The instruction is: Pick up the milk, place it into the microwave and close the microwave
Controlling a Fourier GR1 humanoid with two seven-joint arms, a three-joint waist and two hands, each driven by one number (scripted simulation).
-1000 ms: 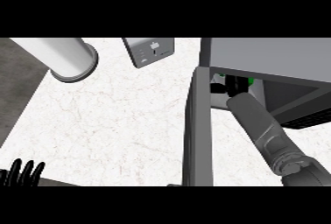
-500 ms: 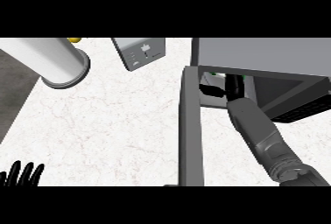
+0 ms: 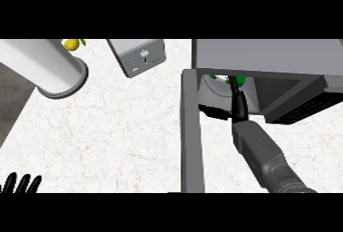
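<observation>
The grey right forearm (image 3: 264, 154) comes in from the lower right edge and slants up and leftward, stretched well forward, with the black right hand (image 3: 237, 105) at its far end. The left hand (image 3: 20, 183) rests at the lower left edge, fingers straight and upright.

Bright even light; counter (image 3: 100, 136) glare-free; microwave (image 3: 268, 56) interior shadowed.

The right hand (image 3: 238, 105) is pushed deeper toward the back of the microwave (image 3: 268, 56) now, with the milk (image 3: 218, 88) taken along.
</observation>
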